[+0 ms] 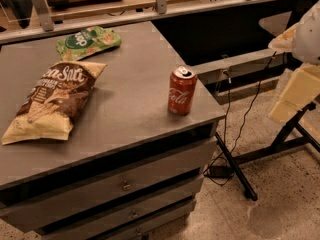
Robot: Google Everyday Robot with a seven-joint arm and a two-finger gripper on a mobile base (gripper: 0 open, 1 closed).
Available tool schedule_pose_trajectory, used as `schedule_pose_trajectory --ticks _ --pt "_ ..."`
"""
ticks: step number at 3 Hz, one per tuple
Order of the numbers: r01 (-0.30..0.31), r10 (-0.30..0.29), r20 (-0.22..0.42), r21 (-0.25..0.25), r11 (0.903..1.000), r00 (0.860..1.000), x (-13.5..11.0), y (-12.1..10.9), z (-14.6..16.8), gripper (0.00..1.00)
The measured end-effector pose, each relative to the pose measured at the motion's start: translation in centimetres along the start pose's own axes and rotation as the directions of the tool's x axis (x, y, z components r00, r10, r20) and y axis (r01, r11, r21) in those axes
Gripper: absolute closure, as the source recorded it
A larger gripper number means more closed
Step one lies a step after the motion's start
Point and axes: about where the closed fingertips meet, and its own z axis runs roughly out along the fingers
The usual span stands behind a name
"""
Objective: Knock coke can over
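Observation:
The coke can (182, 90) is a small red can with white script and a silver top. It stands upright near the right front corner of the grey table (130, 109). My gripper (296, 91) is a pale cream shape at the right edge of the view. It hangs over the floor, well to the right of the can and clear of the table. Nothing is in contact with the can.
A brown and cream chip bag (52, 101) lies on the table's left side, and a green bag (87, 41) lies at the back. Drawers (125, 184) run below the tabletop. A black stand (240, 174) and cables (235, 129) sit on the floor between table and gripper.

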Motion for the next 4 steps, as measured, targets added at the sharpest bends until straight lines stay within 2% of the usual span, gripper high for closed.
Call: schedule_pose_trajectory --ticks 1,2,3,4 --pt "-0.134 0.138 0.148 -0.036 0.9904 0.979 0.0 0.6 1.7 0.0" --pt "-0.229 0.232 0.336 -0.051 0.9722 0.913 -0.7 1.0 3.6 0.0" --pt "-0.271 0.259 0.427 -0.035 0.962 0.866 -2.1 0.2 2.4 0.0" --pt "-0.267 0.259 0.423 -0.042 0.9627 0.868 -2.3 0.8 2.7 0.0"
